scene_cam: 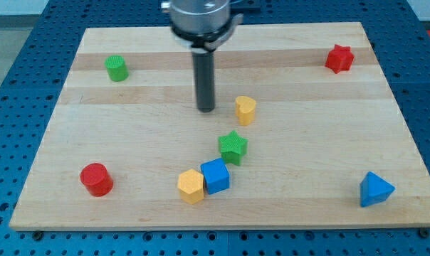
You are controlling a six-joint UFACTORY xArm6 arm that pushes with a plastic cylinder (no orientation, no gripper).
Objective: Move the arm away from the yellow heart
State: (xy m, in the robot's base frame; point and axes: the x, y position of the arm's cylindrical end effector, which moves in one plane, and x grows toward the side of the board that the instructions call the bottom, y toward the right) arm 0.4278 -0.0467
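The yellow heart sits on the wooden board a little right of centre. My tip rests on the board just to the heart's left, a short gap apart from it. The dark rod rises from the tip to the metal mount at the view's top. Below the heart lies a green star.
A blue cube and a yellow hexagon touch below the star. A red cylinder is at lower left, a green cylinder at upper left, a red star at upper right, a blue pyramid at lower right.
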